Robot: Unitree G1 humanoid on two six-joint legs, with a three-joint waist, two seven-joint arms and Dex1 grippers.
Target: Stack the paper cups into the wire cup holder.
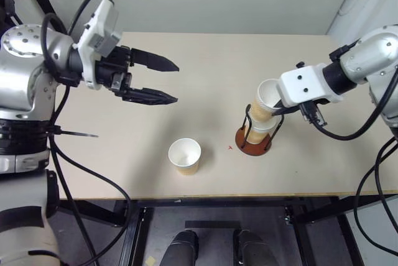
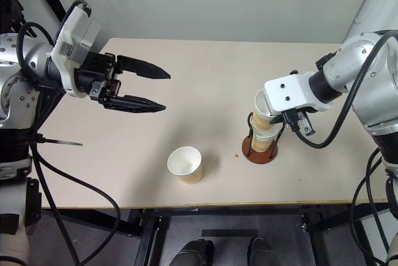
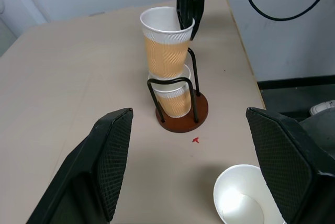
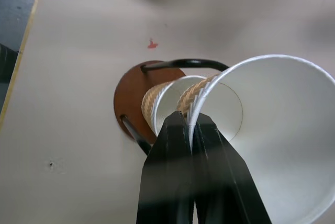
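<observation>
Three paper cups are on or over the table point(image 1: 205, 48). At the left, my left gripper point(image 1: 168, 81) hangs above the tabletop with its two black fingers spread wide, holding nothing. Near the front edge, one loose cup point(image 1: 185, 156) stands upright, mouth up. Right of it, past a small red mark point(image 1: 230, 148), the wire cup holder point(image 1: 253, 140) has one cup point(image 3: 174, 98) seated between its loops. My right gripper point(image 4: 191, 130) is pinched on the rim of a third cup point(image 1: 267, 99), tilted, its bottom entering the seated cup.
</observation>
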